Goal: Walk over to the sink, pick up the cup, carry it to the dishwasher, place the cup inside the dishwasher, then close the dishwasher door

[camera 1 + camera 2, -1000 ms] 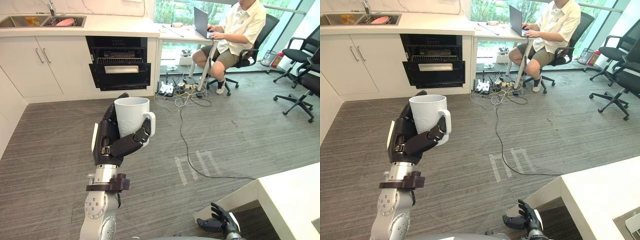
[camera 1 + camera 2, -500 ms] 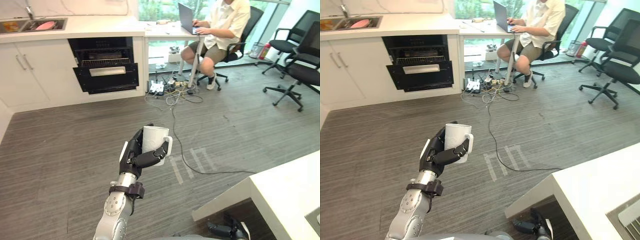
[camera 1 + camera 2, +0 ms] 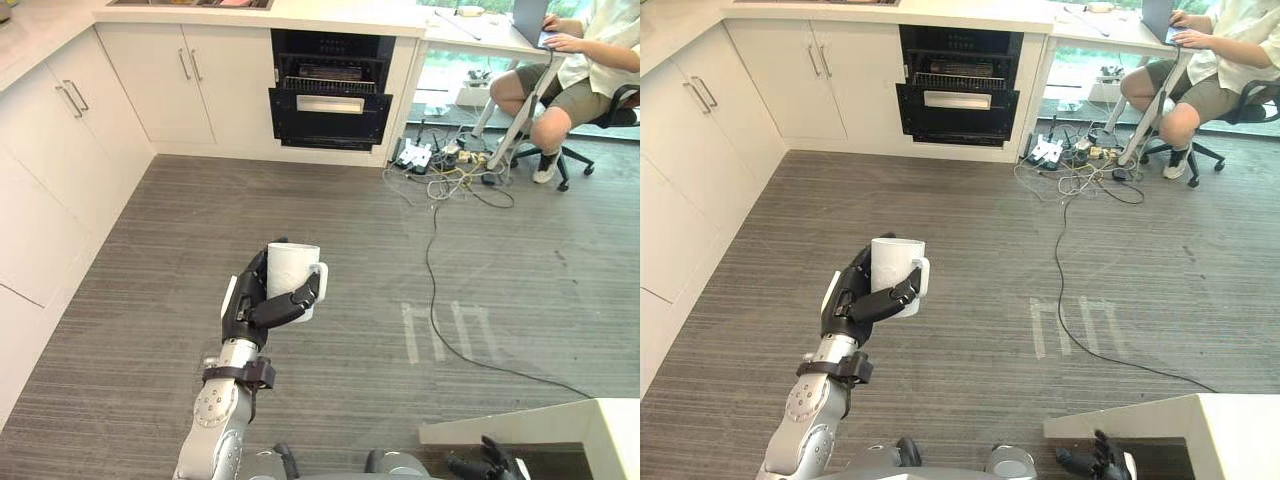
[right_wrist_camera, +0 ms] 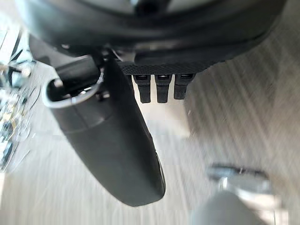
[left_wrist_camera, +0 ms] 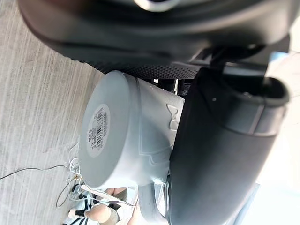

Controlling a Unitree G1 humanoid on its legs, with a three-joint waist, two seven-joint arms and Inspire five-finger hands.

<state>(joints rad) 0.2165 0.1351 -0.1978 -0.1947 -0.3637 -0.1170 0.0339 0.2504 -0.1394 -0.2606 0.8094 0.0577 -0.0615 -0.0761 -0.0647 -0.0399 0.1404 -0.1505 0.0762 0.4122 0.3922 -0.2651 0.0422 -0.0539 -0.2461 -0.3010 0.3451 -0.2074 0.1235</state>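
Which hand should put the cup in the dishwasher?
Left. The left hand grips the cup, held up toward the open dishwasher ahead. The right hand hangs low and empty.

White handled mug [image 3: 293, 275], upright, gripped in the left hand [image 3: 250, 305] above the floor, well short of the black dishwasher [image 3: 331, 105], which stands partly open.

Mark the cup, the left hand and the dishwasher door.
cup [image 3: 291, 268], left eye view, white side wall.
left hand [image 3: 246, 308], left eye view, dark body beside the cup.
dishwasher door [image 3: 330, 125], left eye view, dark front panel.
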